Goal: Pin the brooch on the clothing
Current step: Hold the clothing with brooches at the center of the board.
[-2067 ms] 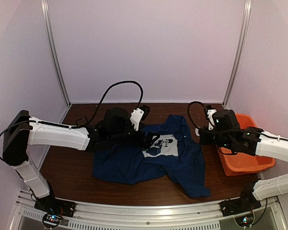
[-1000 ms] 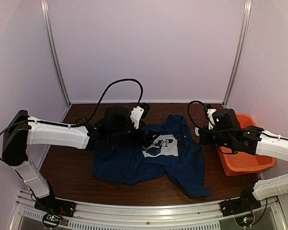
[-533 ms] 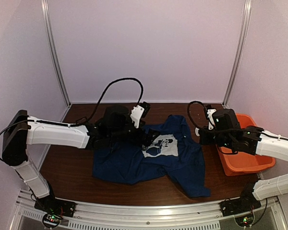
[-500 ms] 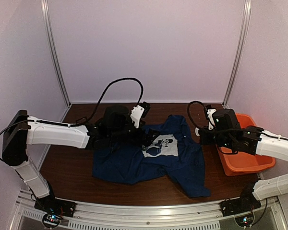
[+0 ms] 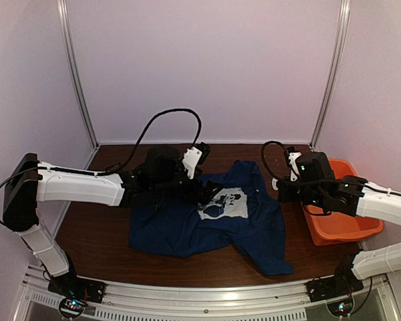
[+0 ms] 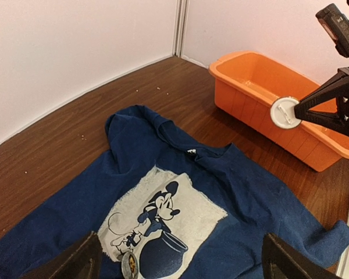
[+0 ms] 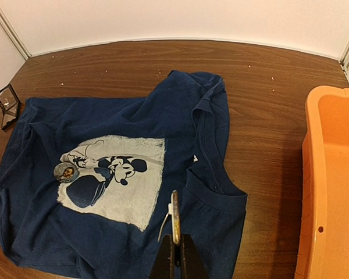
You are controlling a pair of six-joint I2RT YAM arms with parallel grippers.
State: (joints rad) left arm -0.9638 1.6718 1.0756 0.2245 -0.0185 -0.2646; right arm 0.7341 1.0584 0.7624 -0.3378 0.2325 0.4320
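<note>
Orange tub (image 7: 328,192) at right is showing bare plastic; silvery round brooch (image 7: 65,172) is lying on white print (image 7: 134,195) of T-shirt (image 7: 192,116). Left gripper (image 6: 180,261) is gaping; right gripper (image 7: 174,250) is pinching white disc (image 6: 285,112).

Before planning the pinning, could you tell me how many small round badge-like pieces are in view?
2. One brooch lies on the T-shirt's white print, beside the mouse. One white disc is clamped in the right gripper, in the air. Others could be hidden under fabric.
</note>
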